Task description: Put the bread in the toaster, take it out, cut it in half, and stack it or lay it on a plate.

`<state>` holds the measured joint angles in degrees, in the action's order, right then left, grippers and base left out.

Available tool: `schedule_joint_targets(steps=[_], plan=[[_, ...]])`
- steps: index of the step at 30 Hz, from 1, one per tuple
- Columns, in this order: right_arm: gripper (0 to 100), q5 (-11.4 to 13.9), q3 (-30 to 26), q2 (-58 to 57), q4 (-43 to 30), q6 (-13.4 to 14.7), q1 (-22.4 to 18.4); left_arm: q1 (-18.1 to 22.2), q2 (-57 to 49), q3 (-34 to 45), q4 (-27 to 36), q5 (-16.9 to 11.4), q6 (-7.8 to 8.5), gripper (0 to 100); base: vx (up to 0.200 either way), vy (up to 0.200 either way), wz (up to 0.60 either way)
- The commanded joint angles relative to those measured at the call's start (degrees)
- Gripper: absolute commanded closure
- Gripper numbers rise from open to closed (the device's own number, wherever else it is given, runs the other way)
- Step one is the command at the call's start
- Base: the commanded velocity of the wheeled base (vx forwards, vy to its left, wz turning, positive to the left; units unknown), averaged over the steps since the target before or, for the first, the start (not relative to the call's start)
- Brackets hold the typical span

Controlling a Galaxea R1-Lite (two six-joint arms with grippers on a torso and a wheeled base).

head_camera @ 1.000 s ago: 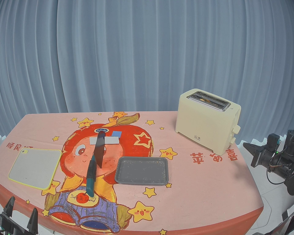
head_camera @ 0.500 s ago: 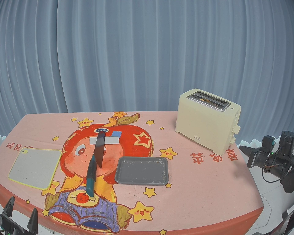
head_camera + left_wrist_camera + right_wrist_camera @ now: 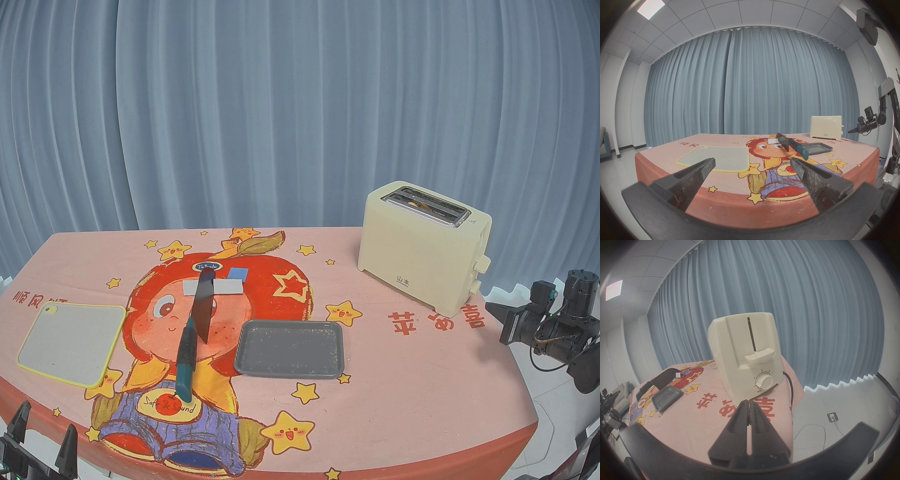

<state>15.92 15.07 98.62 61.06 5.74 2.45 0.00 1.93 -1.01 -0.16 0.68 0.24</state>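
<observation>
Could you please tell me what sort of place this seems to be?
Probably a staged test room, not a real kitchen: a blue curtain backs the scene, the ceiling has office-style panels, and the toaster sits on a table with a cartoon cloth.

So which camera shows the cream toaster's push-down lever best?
The right wrist view: the cream plastic toaster's lever faces it squarely, above the round dial. The head view shows the lever as a small nub on the toaster's end; the left wrist view shows the distant toaster's broad side instead.
</observation>
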Motion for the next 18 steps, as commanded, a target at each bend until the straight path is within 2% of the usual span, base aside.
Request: schedule_joint_targets(steps=[1, 4, 14, 17, 18], plan=[[100, -0.8, 0.0, 0.4, 0.0, 0.2, 0.3, 0.0, 0.1, 1.0, 0.0, 0.0, 0.02, 0, 0.0, 0.0, 0.0], [100, -1.7, 0.0, 1.9, 0.0, 0.3, 0.1, 0.0, 0.1, 1.0, 0.0, 0.0, 0.02, 0, 0.0, 0.0, 0.0], [100, -1.8, 3.0, 5.1, 0.2, -0.1, -0.2, 0.0, 0.1, 1.0, 0.0, 0.0, 0.02, 0, 0.0, 0.0, 0.0], [100, -1.9, 3.9, 8.3, 1.7, -0.1, -0.2, 0.0, 0.1, 1.0, 0.0, 0.0, 0.02, 0, 0.0, 0.0, 0.0], [100, -1.9, 3.6, 8.9, 4.5, 0.1, -0.2, 0.0, 0.1, 1.0, 0.0, 0.0, 0.02, 0, 0.0, 0.0, 0.0]])
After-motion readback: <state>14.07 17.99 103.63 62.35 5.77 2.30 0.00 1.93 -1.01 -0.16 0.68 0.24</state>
